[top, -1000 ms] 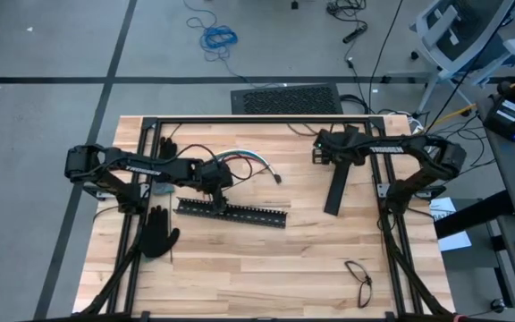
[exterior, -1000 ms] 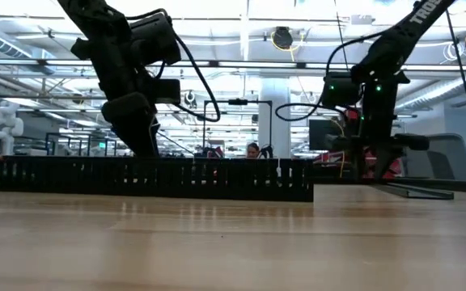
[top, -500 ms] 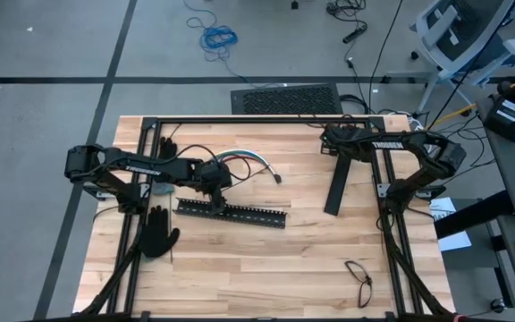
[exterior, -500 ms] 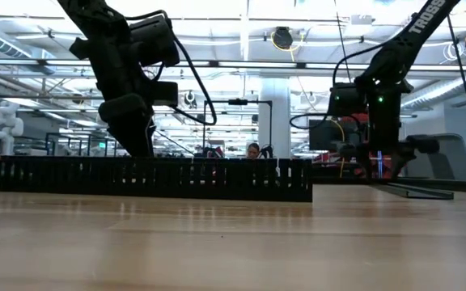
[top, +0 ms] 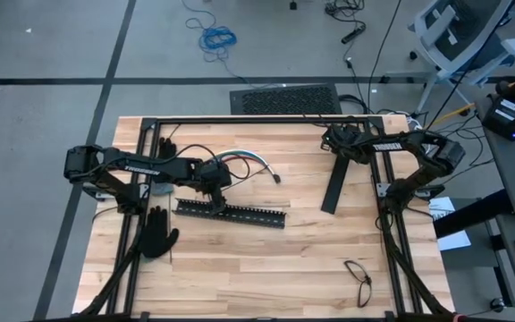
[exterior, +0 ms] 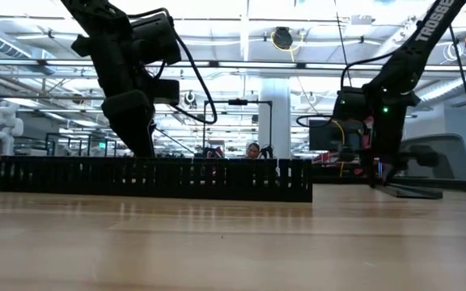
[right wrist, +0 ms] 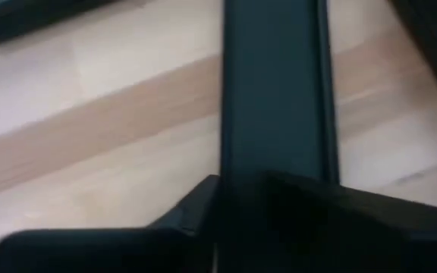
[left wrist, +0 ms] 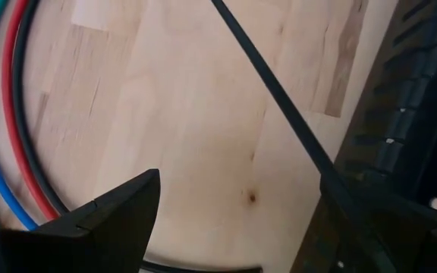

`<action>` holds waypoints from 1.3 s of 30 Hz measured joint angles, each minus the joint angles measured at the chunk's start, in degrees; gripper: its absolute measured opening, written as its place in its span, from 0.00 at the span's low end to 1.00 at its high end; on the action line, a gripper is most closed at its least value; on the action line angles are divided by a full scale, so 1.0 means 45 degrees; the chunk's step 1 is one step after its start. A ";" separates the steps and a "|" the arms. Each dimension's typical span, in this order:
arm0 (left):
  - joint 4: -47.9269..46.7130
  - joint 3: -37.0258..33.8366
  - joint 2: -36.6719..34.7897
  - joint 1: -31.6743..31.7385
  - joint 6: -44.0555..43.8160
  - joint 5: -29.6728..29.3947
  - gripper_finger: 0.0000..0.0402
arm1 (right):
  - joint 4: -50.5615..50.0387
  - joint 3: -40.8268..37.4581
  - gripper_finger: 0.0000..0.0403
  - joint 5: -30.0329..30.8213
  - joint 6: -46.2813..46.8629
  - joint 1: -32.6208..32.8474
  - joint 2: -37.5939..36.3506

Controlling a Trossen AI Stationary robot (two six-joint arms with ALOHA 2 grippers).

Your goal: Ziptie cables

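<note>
— High view first: where are the thin red, blue and white cables (top: 240, 159)?

— Near the table's back, just beside the left gripper (top: 215, 179), whose fingers are spread wide and empty. A thin dark ziptie (left wrist: 275, 87) lies between them.

— And the right gripper (top: 340, 143)?

— It has slid onto the plain flat black bar (top: 332, 186), which has turned a bit. I can't tell if it's gripping. Dragging that bar could waste time.
</note>
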 joint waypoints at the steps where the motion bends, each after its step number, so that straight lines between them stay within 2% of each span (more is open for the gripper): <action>1: -0.0013 0.0000 0.0000 0.0000 0.0000 -0.0004 0.89 | 0.0176 -0.0044 0.21 0.0096 -0.0021 0.0094 0.0046; 4: -0.0002 0.0000 0.0000 -0.0066 0.0000 0.0000 0.89 | 0.0583 -0.0044 0.05 -0.0015 -0.0760 0.0374 0.0068; 8: 0.0001 0.0000 0.0005 -0.0126 0.0000 0.0005 0.89 | 0.0742 -0.0103 0.01 -0.0309 -0.1037 0.1007 -0.0220; 13: -0.0214 -0.0015 -0.0305 -0.0281 -0.0007 0.0002 0.89 | 0.0392 -0.0059 0.00 -0.5726 -0.2665 0.2614 -0.2031; 14: -0.0119 -0.0013 -0.0427 -0.0300 0.0000 0.0000 0.89 | -0.0120 -0.0031 0.00 -0.6249 -0.3119 0.2806 -0.2545; 19: 0.0091 -0.0005 -0.1352 -0.0342 0.0000 -0.0146 0.89 | -0.1382 0.0638 0.00 -0.7219 -0.3668 0.3895 -0.5364; 23: 0.0129 0.0000 -0.1933 -0.0318 -0.0006 -0.0350 0.89 | 0.0036 0.0694 0.00 -0.8935 -0.3461 0.4083 -0.6872; 28: 0.0427 0.0000 -0.2320 -0.0277 -0.0349 -0.1087 0.89 | 0.0610 0.0560 0.00 -1.1136 -0.3706 0.4081 -0.6922; 31: 0.1143 -0.0024 -0.2597 -0.0243 -0.0356 -0.1540 0.89 | 0.2104 0.0526 0.00 -1.2701 -0.3785 0.4179 -0.6602; 33: 0.1933 0.0110 -0.2693 -0.0248 0.0540 -0.1583 0.89 | 0.2445 0.0440 0.00 -1.3262 -0.3739 0.4294 -0.6376; 39: 0.1637 0.1016 -0.2995 -0.0185 0.3320 -0.1734 0.89 | 0.3244 0.0437 0.00 -1.4339 -0.3712 0.4367 -0.6159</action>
